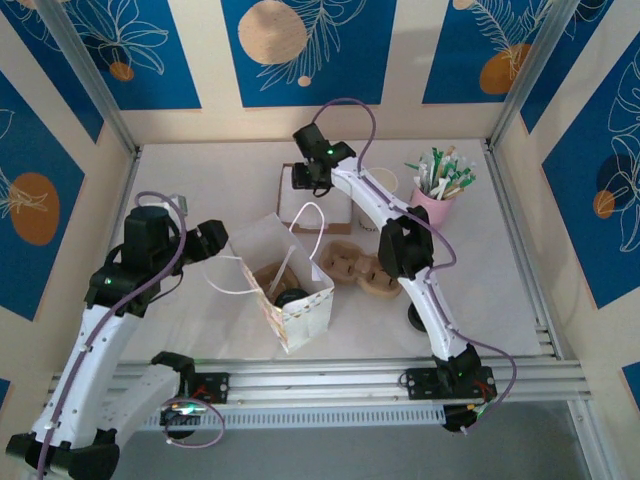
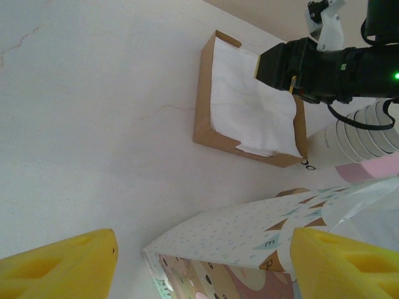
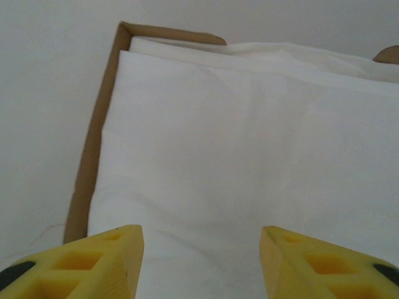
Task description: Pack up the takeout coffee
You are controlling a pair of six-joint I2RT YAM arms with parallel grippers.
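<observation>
The takeout coffee (image 1: 290, 297) shows as a black round lid inside the patterned paper bag (image 1: 300, 310), which stands open at mid-table next to a brown carrier piece. My left gripper (image 1: 215, 240) sits at the bag's left side. In the left wrist view it (image 2: 202, 268) is open, its yellow fingers (image 2: 62, 265) astride the bag's upper edge (image 2: 249, 237) without pinching it. My right gripper (image 1: 305, 178) hovers over the napkin box (image 1: 335, 222) at the back. Its jaws (image 3: 201, 261) are open just above the white napkins (image 3: 249, 137), with nothing between them.
A brown cup carrier (image 1: 360, 268) lies right of the bag. A pink cup of stirrers (image 1: 440, 195) stands at the back right, with a stack of lidless cups (image 2: 368, 134) standing beside the napkin box (image 2: 202, 124). The bag's white handles (image 1: 310, 215) stick up.
</observation>
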